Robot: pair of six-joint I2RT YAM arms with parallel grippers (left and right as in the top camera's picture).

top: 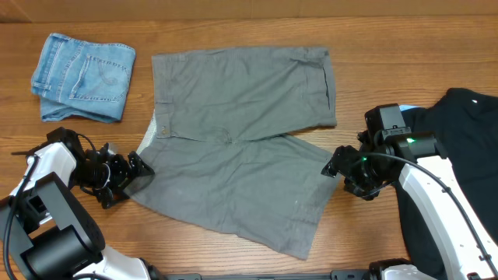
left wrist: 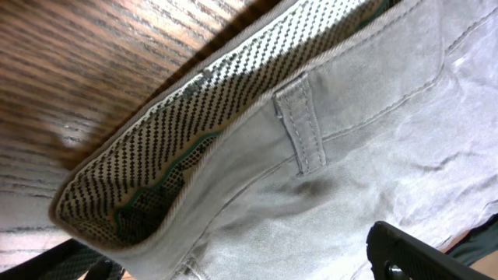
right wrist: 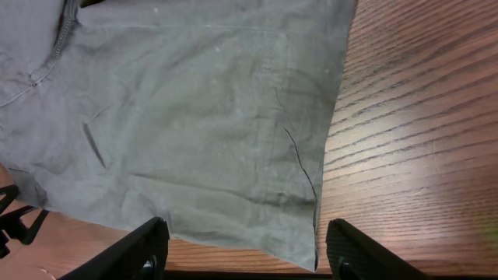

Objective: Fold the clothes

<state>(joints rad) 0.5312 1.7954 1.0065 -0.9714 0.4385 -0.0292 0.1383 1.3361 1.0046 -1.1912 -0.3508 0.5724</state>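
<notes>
Surface: wood-grain table (top: 233, 31), shown in part from overhead.
Denim garment (top: 84, 76): folded, at 10 o'clock of the table; not part of this fold.
Left gripper (top: 138, 166): at 9 o'clock, level with the waistband end of the shorts (top: 241, 148). Jaws stand fully wide. Wrist view shows the dotted inner waistband (left wrist: 194, 132) and a belt loop (left wrist: 299, 128) close ahead; nothing pinched yet.
Shorts: flat at table centre, waist toward 9 o'clock, legs toward 3 o'clock, near leg running out to 5 o'clock.
Right gripper (top: 334, 165): at 3 o'clock, by the near leg's hem (right wrist: 319, 194). Fingers (right wrist: 128, 253) partly spread, straddling the hem corner; contact with cloth uncertain, since the tips sit at the frame's bottom edge.
Black garment (top: 459, 155): heaped at 3 o'clock, under the right arm; untouched.
Step in hand (judgement): approach for the first fold, both ends being lined up.
Next move calls for: each gripper to close on its edge, waistband left and hem right, catching both cloth layers before lifting.
</notes>
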